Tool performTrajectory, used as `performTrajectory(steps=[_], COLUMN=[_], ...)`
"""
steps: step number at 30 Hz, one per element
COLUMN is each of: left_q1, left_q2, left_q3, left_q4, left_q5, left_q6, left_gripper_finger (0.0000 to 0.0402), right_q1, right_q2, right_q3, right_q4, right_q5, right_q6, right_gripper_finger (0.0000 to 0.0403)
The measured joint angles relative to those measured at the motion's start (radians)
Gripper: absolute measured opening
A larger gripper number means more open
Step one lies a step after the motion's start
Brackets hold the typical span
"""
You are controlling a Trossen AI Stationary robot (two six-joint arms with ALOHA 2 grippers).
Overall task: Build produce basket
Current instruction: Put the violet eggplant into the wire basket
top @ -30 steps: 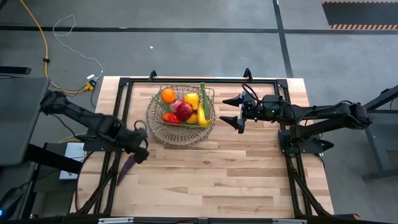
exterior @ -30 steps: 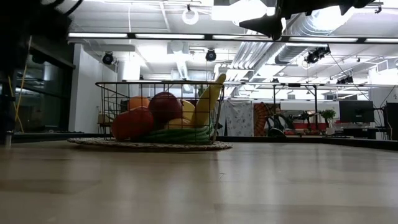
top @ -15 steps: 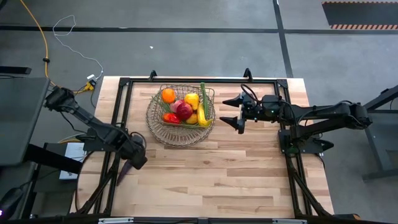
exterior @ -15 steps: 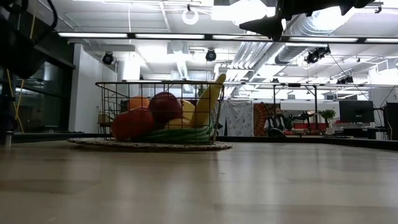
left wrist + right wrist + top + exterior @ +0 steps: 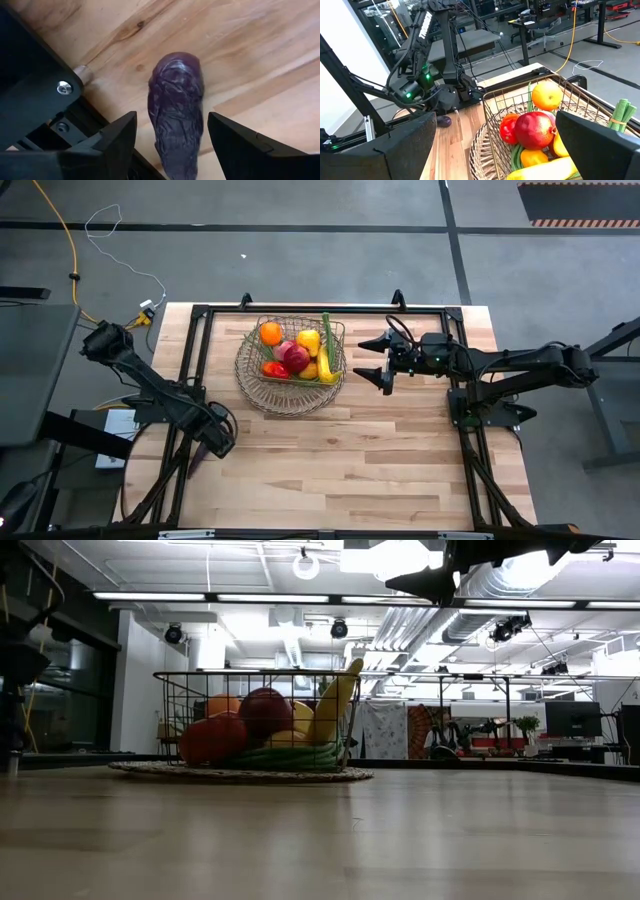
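A: From above, we see the left end effector [image 5: 215, 442] low over the bench [image 5: 340, 470] at its near-left edge, with the eggplant [image 5: 197, 457] just under and beside it. The basket [image 5: 290, 366], holding the orange [image 5: 271, 333], apple [image 5: 297, 357], lemon [image 5: 309, 340] and banana [image 5: 325, 368], sits well away from it. The right end effector [image 5: 377, 360] hovers just beside the basket, fingers spread, holding nothing.

B: At bench height we see the filled basket [image 5: 250, 725]; the right end effector's fingers show at the top edge.

A: In the left wrist view the eggplant [image 5: 177, 125] lies between the open fingers [image 5: 117, 137], untouched, right next to the black frame rail [image 5: 35, 95].

B: We judge the risk is there: a glossy, rounded skin could squirt out as the fingers close, or roll off the edge. A finger could also catch the rail.

A: The right wrist view shows the basket [image 5: 530, 130] ahead and the left arm [image 5: 427, 65] beyond.
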Motion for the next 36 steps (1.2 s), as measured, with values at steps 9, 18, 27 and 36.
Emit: performTrajectory(steps=[9, 18, 27, 36], left_q1=[-0.002, 0.003, 0.003, 0.003], left_q2=[0.088, 0.128, 0.129, 0.129], left_q3=[-0.006, -0.02, -0.02, -0.021], left_q4=[0.094, 0.146, 0.162, 0.184], left_q5=[-0.019, 0.002, 0.007, 0.001], left_q6=[0.004, 0.051, 0.055, 0.1], left_gripper_finger=[0.0234, 0.0234, 0.0207, 0.0162], right_q1=[0.0, 0.0, 0.0, 0.0], right_q2=[0.0, 0.0, 0.0, 0.0], right_q3=[0.0, 0.0, 0.0, 0.0], right_q4=[-0.014, -0.038, -0.053, -0.054], right_q5=[0.002, 0.004, 0.003, 0.003], right_q6=[0.001, -0.001, -0.001, 0.0], right_gripper_finger=[0.0399, 0.0399, 0.0399, 0.0399])
